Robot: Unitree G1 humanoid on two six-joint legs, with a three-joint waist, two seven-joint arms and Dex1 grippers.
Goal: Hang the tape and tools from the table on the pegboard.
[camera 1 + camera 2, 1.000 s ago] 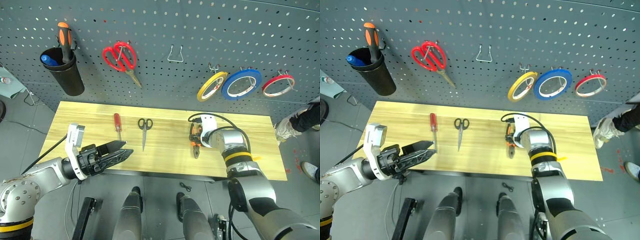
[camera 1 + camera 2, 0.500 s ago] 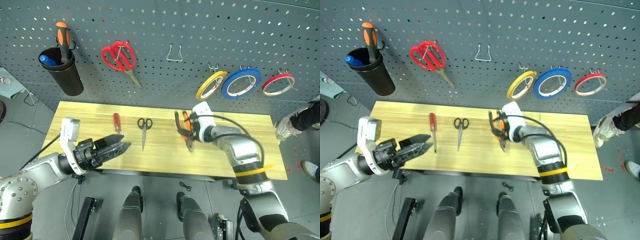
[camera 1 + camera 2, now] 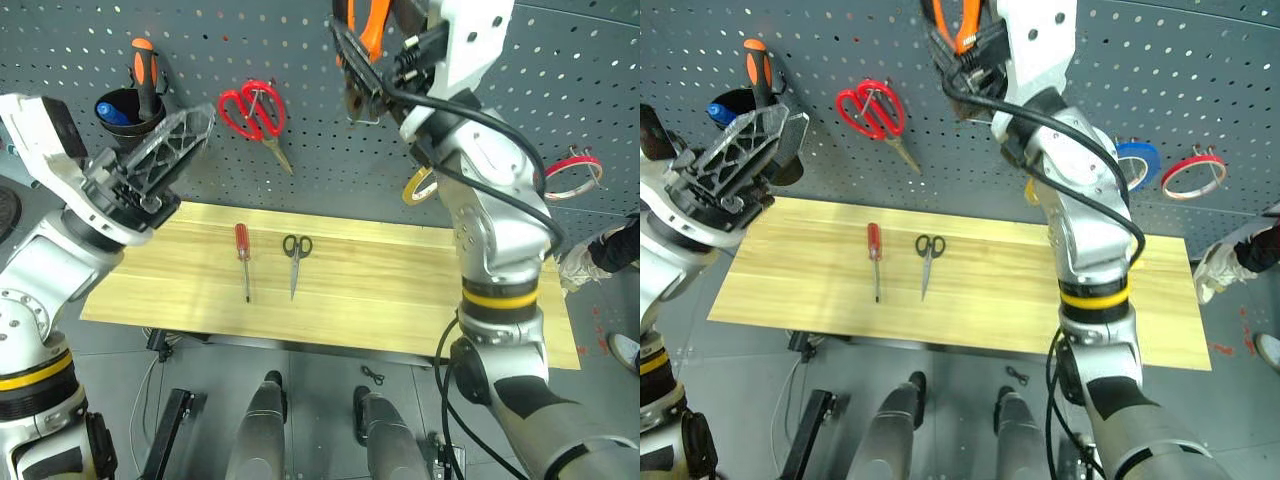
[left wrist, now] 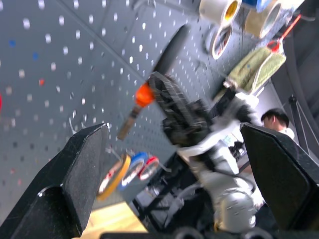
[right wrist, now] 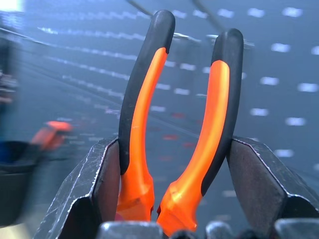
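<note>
Orange-and-black-handled pliers [image 5: 179, 124] sit pinched in my right gripper [image 5: 174, 164], handles toward the dark grey perforated pegboard [image 3: 560, 60] for hooking; my left gripper [image 4: 184, 164] gapes empty.

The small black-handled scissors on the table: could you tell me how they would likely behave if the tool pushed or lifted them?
The scissors lie flat and closed on the table, so a push would probably slide or spin them, not roll them. The steel blades look smooth, perhaps slippery to pinch. Held by one handle loop, they might swing open at the pivot.

Even bright light, soft shadows, both wrist views motion-blurred
</note>
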